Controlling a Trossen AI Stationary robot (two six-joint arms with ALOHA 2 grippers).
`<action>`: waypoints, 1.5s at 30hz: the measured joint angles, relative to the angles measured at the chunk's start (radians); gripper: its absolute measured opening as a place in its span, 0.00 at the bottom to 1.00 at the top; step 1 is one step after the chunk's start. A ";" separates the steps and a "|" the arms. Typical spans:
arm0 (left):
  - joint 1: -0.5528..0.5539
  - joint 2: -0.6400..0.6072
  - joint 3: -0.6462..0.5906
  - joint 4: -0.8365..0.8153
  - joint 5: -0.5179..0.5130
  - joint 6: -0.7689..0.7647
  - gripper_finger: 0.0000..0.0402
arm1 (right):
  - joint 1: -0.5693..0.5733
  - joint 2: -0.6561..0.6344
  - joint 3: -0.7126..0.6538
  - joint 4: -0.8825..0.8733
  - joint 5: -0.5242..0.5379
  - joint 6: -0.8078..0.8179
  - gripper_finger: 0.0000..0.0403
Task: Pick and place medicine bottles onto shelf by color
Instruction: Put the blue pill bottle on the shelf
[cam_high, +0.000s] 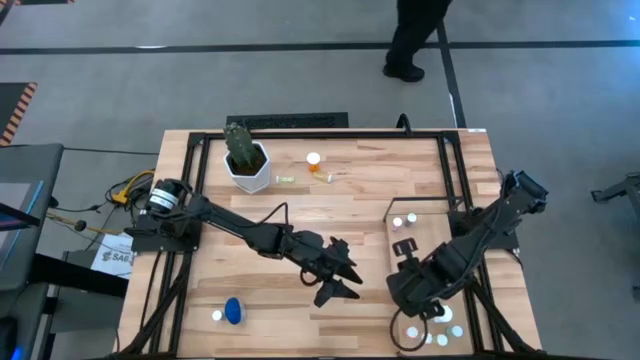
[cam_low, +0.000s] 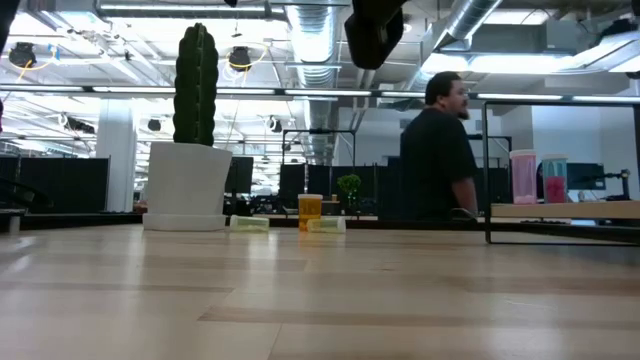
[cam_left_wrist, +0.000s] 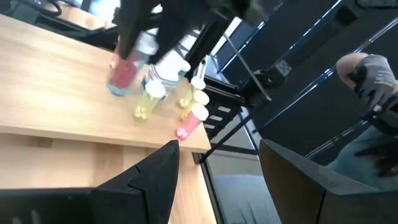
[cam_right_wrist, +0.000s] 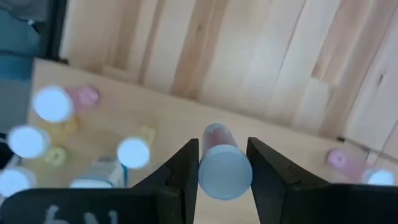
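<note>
My right gripper (cam_high: 408, 292) hangs over the pale shelf (cam_high: 440, 225) at the table's right, pointing down, shut on a pink bottle with a white cap (cam_right_wrist: 224, 168). Several white-capped bottles (cam_high: 437, 335) stand at the shelf's near end, and a few more (cam_high: 404, 220) at its far end. My left gripper (cam_high: 335, 277) hovers open mid-table, just left of the shelf, with nothing between its fingers (cam_left_wrist: 155, 180). A blue bottle (cam_high: 233, 310) lies near the front left. An orange bottle (cam_high: 314, 160) and two yellow-green ones (cam_high: 285, 179) rest at the back. My right gripper pinches the pink bottle between its two fingers at the white cap (cam_right_wrist: 225, 174), coming from above and pointing down. The bottle stands upright in the hold, cap toward the wrist, pink body (cam_right_wrist: 216, 134) below, over the shelf panel (cam_right_wrist: 155, 118). Whether its base touches the shelf I cannot tell.
A white pot with a cactus (cam_high: 246, 160) stands at the back left. A black frame (cam_high: 455, 170) runs along the table's edges beside the shelf. A person (cam_low: 440, 150) is in the room beyond the far edge. The orange bottle and the two yellow-green ones lie between the pot and the shelf.
</note>
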 joint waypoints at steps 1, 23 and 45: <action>-0.004 0.000 0.000 -0.002 -0.002 0.000 0.52 | 0.007 -0.013 -0.027 0.011 -0.001 0.012 0.33; -0.075 0.000 -0.001 -0.024 -0.157 -0.043 0.52 | -0.020 -0.077 -0.373 0.341 -0.096 0.336 0.33; -0.087 0.000 -0.001 -0.025 -0.174 -0.047 0.52 | 0.057 -0.047 -0.372 0.429 -0.104 0.465 0.34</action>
